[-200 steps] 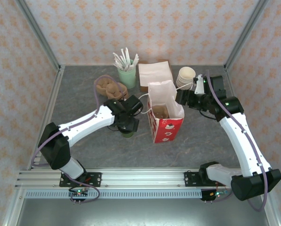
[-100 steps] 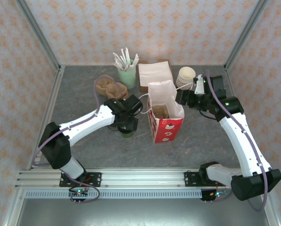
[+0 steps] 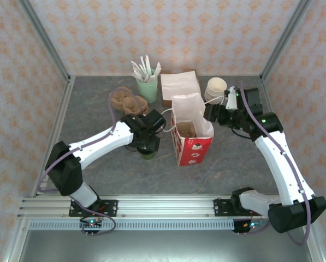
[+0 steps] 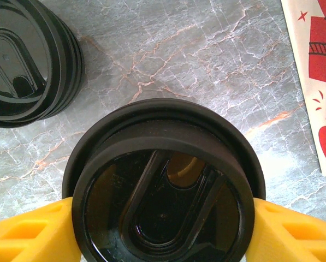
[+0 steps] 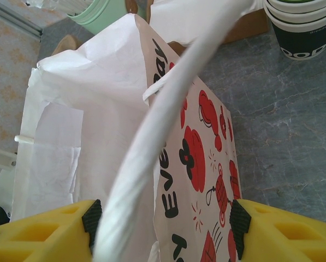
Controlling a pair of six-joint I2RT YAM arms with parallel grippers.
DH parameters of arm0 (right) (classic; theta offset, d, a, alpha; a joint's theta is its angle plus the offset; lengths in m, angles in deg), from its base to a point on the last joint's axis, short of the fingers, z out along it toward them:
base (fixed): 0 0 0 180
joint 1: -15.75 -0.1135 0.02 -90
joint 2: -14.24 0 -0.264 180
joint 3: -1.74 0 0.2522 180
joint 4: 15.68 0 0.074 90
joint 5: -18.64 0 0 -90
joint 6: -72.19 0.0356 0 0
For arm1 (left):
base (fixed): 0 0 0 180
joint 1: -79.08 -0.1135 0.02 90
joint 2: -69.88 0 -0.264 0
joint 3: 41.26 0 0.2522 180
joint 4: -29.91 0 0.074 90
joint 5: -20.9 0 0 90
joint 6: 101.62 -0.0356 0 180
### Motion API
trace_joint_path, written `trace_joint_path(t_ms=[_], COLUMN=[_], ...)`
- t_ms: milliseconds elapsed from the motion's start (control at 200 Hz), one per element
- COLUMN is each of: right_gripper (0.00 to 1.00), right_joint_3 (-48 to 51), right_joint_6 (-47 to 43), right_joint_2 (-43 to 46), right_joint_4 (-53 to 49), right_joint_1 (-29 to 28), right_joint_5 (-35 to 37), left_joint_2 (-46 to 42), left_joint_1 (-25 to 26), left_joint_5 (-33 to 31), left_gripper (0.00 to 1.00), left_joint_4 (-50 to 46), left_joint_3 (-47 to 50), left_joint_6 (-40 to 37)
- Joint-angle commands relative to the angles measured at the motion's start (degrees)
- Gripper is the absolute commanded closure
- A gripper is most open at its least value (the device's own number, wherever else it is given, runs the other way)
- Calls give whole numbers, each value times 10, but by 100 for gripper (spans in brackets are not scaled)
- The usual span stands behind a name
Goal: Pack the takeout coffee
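The takeout coffee [image 4: 163, 202], a dark-green cup [image 3: 148, 154] under a round black lid, stands on the table left of the red-and-white bag [image 3: 193, 144]. My left gripper [image 3: 146, 143] is straight above it. Its yellow fingers [image 4: 26, 232] press against both sides of the lid, so the left gripper [image 4: 163, 221] is shut on the cup. My right gripper [image 3: 213, 113] sits at the bag's right rim. The right gripper [image 5: 163, 218] is open, with the bag's white handle [image 5: 168, 109] running between its jaws and the printed bag wall [image 5: 201, 158] below.
A stack of black lids [image 4: 26, 60] lies just beside the coffee. At the back are a mint cup of white sticks [image 3: 147, 87], napkins [image 3: 180, 84], a stack of lidless cups [image 3: 215, 88] and brown items [image 3: 125, 101]. The enclosure's walls ring the table.
The left gripper's jaws have closed in onto the coffee's lid. The cup, the bag and the right arm have stayed put.
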Motion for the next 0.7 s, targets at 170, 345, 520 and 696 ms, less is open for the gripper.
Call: trace_joint_path(t_ms=[170, 345, 520, 696], right_gripper=[35, 39, 46, 58], right_joint_3=[16, 30, 41, 40], right_joint_6=[8, 24, 37, 40], right_joint_2=[12, 11, 1, -11], right_joint_4=[15, 38, 60, 70], right_joint_1=[4, 3, -9, -27], right_joint_5=[-15, -38, -57, -56], left_joint_2=[-22, -50, -75, -99], left_joint_1=[-6, -6, -6, -6], left_joint_5=[-18, -32, -54, -72], left_gripper=[40, 40, 40, 40], left_joint_4=[-48, -81, -129, -178], left_joint_3=[-33, -68, -122, -180], left_joint_6=[-5, -5, -5, -36])
